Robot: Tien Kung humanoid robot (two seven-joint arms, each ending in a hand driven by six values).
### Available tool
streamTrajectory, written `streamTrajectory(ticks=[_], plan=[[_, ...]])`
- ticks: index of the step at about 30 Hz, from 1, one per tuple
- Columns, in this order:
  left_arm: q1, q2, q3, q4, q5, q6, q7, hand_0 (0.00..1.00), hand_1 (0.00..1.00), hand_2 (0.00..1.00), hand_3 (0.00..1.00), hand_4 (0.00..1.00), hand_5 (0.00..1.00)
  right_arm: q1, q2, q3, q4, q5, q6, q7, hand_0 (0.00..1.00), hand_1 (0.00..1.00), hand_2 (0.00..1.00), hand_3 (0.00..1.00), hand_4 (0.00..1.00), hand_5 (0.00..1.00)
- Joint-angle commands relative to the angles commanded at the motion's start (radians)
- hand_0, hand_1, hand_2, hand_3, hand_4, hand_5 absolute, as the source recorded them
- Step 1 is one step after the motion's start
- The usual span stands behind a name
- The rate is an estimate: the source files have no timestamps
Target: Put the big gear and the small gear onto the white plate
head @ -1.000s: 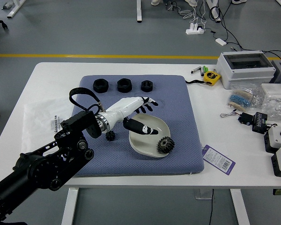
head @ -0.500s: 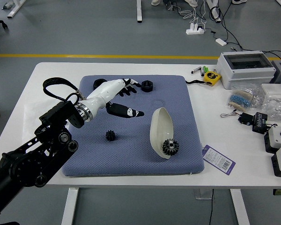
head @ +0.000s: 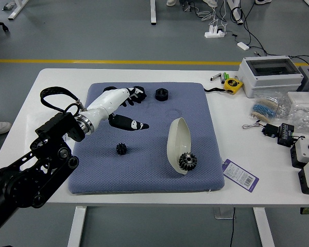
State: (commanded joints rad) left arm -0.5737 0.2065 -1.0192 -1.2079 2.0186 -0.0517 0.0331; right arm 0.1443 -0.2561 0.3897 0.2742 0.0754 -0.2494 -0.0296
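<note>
The white plate stands tipped on its side on the blue mat, and the big gear sits at its near end, overlapping the rim; whether it rests on the plate or only against it cannot be told. The left hand's motion probably tipped the plate, and the gear may be what props it now. The small gear lies on the mat, well apart to the left of the plate. The left robot hand hangs over the mat, thumb wide of the fingers and nothing in its grasp, which leaves it free for either job. The plate likely needs laying flat first, since a gear set on that slope could slide off.
</note>
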Motion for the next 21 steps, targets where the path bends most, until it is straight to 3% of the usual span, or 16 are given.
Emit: streamTrajectory(ticks=[4,10,14,21], plan=[[0.016,0.055,0.010,0.006,0.034,-0.027,0.010,0.485,0.600,0.671,0.764,0.998,0.369,0.000,0.000,0.000,0.000,0.001,0.002,0.000,0.648,0.645,0.733,0.581,0.842,0.677],[0.016,0.097,0.063,0.026,0.052,-0.049,0.018,0.486,0.602,0.672,0.766,0.998,0.363,0.001,0.000,0.002,0.000,-0.002,0.002,-0.002,0.649,0.646,0.732,0.581,0.842,0.678],[0.012,0.100,0.090,0.053,0.054,-0.055,0.017,0.490,0.603,0.674,0.766,0.998,0.346,0.002,0.001,0.003,0.000,-0.005,0.001,-0.003,0.648,0.646,0.732,0.582,0.842,0.678],[0.017,0.091,0.100,0.050,0.033,-0.068,0.023,0.491,0.604,0.674,0.764,0.998,0.357,0.004,0.002,0.000,0.000,0.001,-0.001,-0.001,0.648,0.647,0.732,0.581,0.841,0.679]])
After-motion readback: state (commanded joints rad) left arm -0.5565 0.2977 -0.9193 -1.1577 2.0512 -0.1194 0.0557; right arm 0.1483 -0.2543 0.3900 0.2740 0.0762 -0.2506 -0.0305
